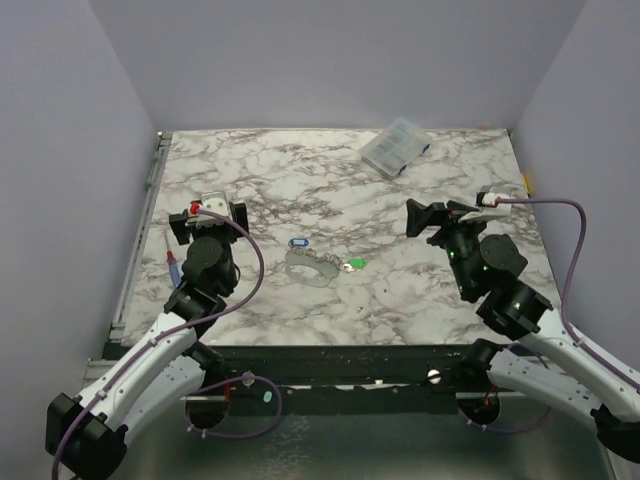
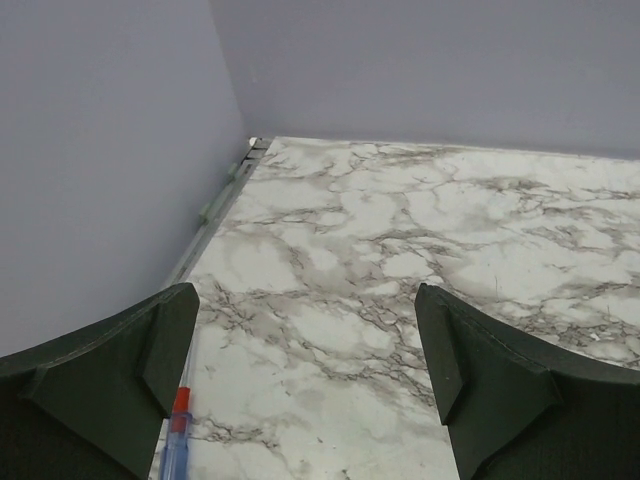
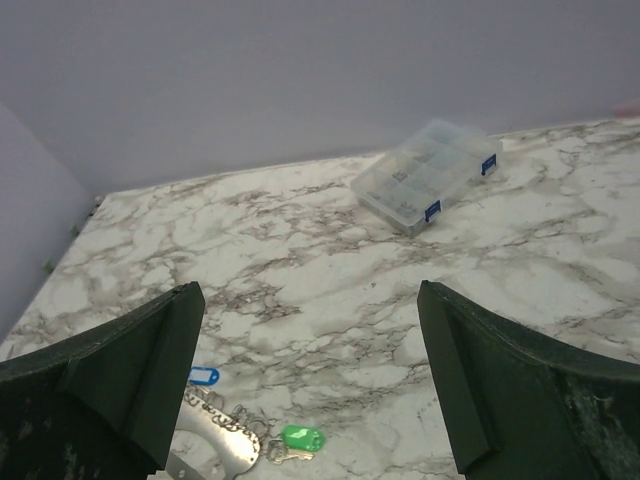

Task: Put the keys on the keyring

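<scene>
Left gripper [image 2: 305, 298] sits closest to its own wrist camera, well to the left of the keyring [image 3: 222, 452], with its jaws spread wide and nothing between them. Below its left finger, a slim red-and-blue screwdriver [image 2: 178, 432] lies at the marble table's [image 1: 450, 180] edge, farther left of the keyring than the gripper itself. The blue-tagged key [image 3: 203, 376] lies just beyond the keyring's far side. The green-tagged key [image 3: 302, 438] lies just to the keyring's right, its silvery blade pointing toward the band; whether either key touches the keyring cannot be told. Far beyond the keyring and to its right stands a clear compartment box [image 3: 425, 175] with small blue labels, any writing too small to read. Right gripper [image 3: 310, 292], well right of the keyring, is likewise wide apart and holding nothing.
</scene>
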`<action>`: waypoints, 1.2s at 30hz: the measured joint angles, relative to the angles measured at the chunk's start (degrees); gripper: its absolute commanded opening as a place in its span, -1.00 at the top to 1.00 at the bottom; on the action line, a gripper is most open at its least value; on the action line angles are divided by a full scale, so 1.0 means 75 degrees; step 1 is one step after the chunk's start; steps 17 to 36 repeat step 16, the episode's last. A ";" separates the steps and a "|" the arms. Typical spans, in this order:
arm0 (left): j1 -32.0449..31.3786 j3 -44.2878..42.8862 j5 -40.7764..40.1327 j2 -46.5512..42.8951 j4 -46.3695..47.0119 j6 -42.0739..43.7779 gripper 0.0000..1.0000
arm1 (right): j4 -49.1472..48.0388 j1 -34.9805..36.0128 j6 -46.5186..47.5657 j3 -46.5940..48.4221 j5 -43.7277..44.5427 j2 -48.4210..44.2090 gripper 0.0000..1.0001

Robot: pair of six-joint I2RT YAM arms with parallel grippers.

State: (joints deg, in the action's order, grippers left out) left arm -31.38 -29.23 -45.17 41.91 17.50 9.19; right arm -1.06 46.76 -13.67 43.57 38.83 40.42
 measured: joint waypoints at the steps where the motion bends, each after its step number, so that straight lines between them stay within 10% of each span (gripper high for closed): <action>1: 0.0047 -0.0003 -0.0064 0.0012 0.0000 -0.0073 -0.98 | 0.0012 0.0000 -0.0003 -0.0003 0.0017 -0.0003 -1.00; 36: 0.0125 -0.0041 -0.0055 0.0023 -0.0012 -0.0338 -0.98 | 0.0012 0.0000 0.0256 -0.0079 -0.0286 0.0035 -1.00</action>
